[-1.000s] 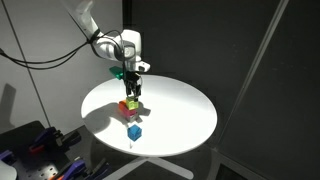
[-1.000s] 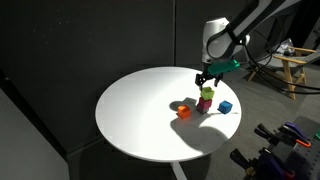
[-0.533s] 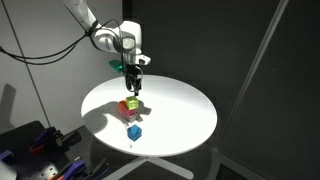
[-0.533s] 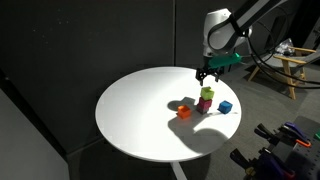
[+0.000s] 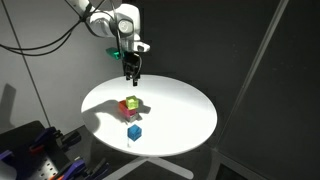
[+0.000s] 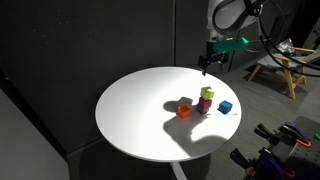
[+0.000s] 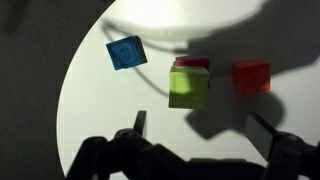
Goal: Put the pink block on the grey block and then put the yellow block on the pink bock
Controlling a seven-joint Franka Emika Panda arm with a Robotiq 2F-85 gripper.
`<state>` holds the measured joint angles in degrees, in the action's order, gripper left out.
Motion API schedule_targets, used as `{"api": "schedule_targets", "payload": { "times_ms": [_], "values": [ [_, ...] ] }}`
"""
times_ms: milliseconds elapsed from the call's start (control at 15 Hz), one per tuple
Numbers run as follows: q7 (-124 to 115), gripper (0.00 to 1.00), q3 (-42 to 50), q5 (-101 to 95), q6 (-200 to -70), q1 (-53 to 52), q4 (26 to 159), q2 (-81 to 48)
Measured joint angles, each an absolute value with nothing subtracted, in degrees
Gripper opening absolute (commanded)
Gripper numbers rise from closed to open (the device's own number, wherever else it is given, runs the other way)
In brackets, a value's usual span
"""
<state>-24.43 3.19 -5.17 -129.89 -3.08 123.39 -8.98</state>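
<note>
The yellow block sits on top of the pink block; in both exterior views they form a small stack on the round white table. The grey block is hidden under the stack. My gripper hangs well above the stack, open and empty. In the wrist view its two dark fingers stand apart with nothing between them.
An orange cube lies beside the stack, and a blue cube lies on its other side, nearer the table's edge. Dark curtains surround the table. Equipment stands beyond its edge.
My gripper has risen straight up from just above the stack to well above it. The blocks have not moved.
</note>
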Motion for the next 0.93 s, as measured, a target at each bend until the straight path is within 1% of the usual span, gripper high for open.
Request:
{"api": "schedule_targets", "payload": {
  "times_ms": [667,933],
  "values": [
    [-9.4,1.0,-1.8,-2.4,-123.9,-3.4,124.7,-1.4],
    [-7.7,1.0,-2.9,-2.1,-123.3,-4.0,126.6,1.6]
  ]
}}
